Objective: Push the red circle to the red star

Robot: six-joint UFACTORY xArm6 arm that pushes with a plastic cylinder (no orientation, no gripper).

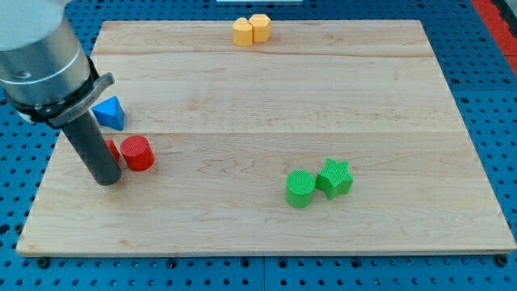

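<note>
The red circle stands on the wooden board at the view's left. A sliver of another red block, likely the red star, shows just left of it, mostly hidden behind my rod. My tip rests on the board just below-left of the red circle, close to both red blocks. Whether it touches them cannot be told.
A blue triangle-shaped block lies above the red blocks. Two yellow blocks sit together at the view's top edge. A green circle and green star touch at the lower right. The board's left edge is near my tip.
</note>
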